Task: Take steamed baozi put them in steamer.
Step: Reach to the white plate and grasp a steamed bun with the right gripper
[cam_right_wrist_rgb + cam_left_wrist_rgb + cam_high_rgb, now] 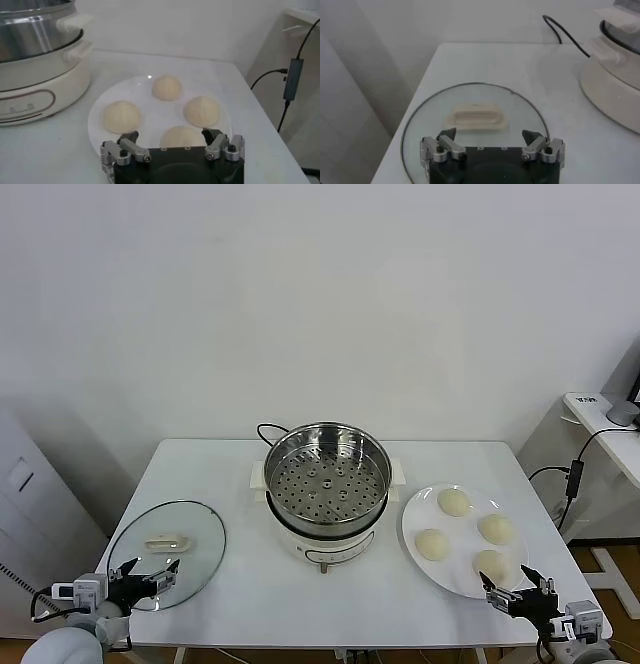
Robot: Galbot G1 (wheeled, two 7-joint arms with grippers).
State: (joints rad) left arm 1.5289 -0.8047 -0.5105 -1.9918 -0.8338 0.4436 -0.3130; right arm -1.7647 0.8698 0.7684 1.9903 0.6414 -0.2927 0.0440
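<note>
Several cream-white steamed baozi lie on a white plate at the table's right; one is farthest back and one nearest me. The steel steamer stands mid-table on its cream base, its perforated tray bare. My right gripper hovers open at the plate's near edge. In the right wrist view its jaws stand wide on either side of the nearest baozi, without touching it. My left gripper is open over the near rim of the glass lid.
The flat glass lid with its cream handle lies at the table's left. A black cord runs behind the steamer. The white table extends beneath both grippers. A side table with cables stands at far right.
</note>
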